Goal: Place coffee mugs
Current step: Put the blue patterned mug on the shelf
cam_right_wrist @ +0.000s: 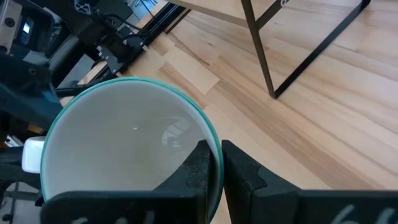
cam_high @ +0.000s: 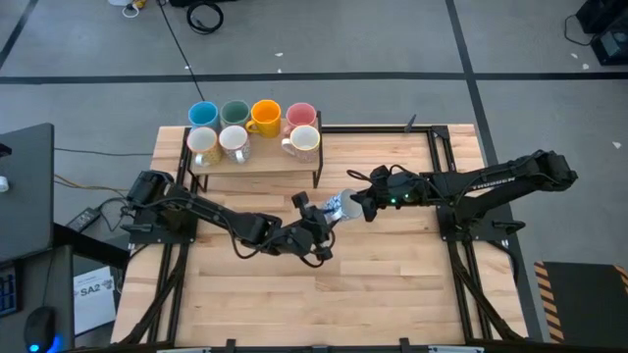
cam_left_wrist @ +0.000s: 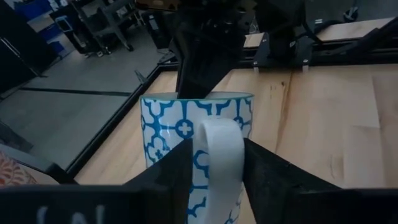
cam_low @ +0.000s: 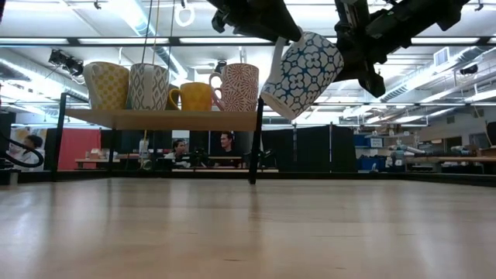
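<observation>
A white mug with a blue lattice pattern [cam_high: 338, 207] hangs in the air between my two grippers, tilted [cam_low: 302, 74] and well clear of the table. My right gripper [cam_high: 357, 204] comes from the table's right and is shut on its rim. My left gripper [cam_high: 322, 220] comes from the left, with the mug's white handle between its fingers. Several other coffee mugs [cam_high: 251, 127] stand in two rows on a low wooden shelf [cam_high: 257, 163] at the far left: blue, dark green, orange-yellow and pink behind, pale ones in front. My left gripper has the mug's white loop handle [cam_left_wrist: 221, 146] between its two fingers [cam_left_wrist: 264, 177], one against each flat side. The fingers reach nearly level toward the mug's wall. The mug is clear of the table. My right gripper pinches the mug's rim [cam_right_wrist: 210, 138], one finger inside the cup and one outside on its wall. The fingers come slanting down from the table's right. The mug hangs tilted, its mouth toward this gripper, lifted clear.
The shelf stands on thin black legs [cam_low: 253, 151] at the table's far side, with a gap in its front row [cam_high: 267, 143] between the pale mugs. Bare wood tabletop [cam_high: 324, 304] lies below and in front of both arms. People sit in the room beyond [cam_low: 203, 147].
</observation>
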